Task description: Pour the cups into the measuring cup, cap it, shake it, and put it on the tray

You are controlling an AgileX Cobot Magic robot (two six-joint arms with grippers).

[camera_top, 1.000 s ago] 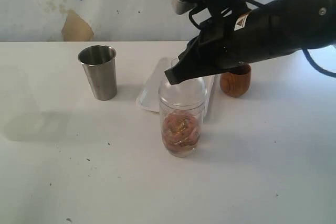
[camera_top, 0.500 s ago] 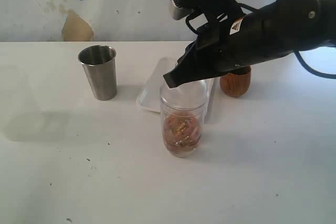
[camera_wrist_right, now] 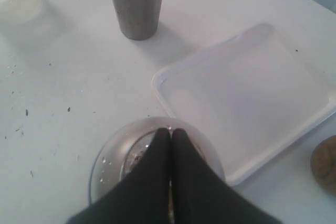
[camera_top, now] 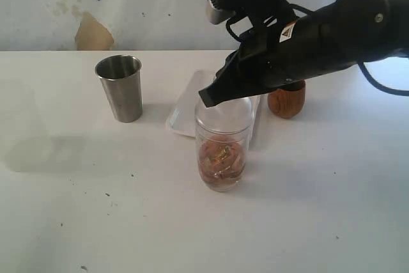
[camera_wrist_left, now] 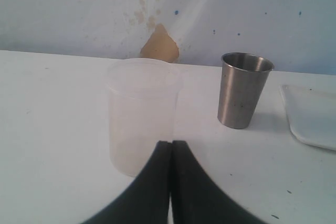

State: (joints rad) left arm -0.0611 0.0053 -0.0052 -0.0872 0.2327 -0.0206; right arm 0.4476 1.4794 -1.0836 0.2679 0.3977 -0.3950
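Note:
The measuring cup (camera_top: 221, 151) stands at the table's middle with brown bits in its lower half and a clear domed cap (camera_top: 223, 112) on top. My right gripper (camera_top: 206, 98) is shut and empty, its tips right at the cap's top (camera_wrist_right: 107, 163). Whether they touch the cap I cannot tell. The steel tumbler (camera_top: 120, 87) stands upright to the left, and the wooden cup (camera_top: 286, 101) sits behind my right arm. Between them lies the white tray (camera_top: 186, 101), empty. My left gripper (camera_wrist_left: 171, 144) is shut on nothing, just in front of a frosted cup (camera_wrist_left: 140, 111).
The frosted cup (camera_top: 19, 129) stands faintly at the far left of the table. A pale wall with a brown patch (camera_top: 93, 33) runs behind the table. Small dark specks dot the white tabletop (camera_top: 128, 222).
My right arm shifted and tilted slightly over the measuring cup's cap a second ago, then held still. Both grippers stay shut.

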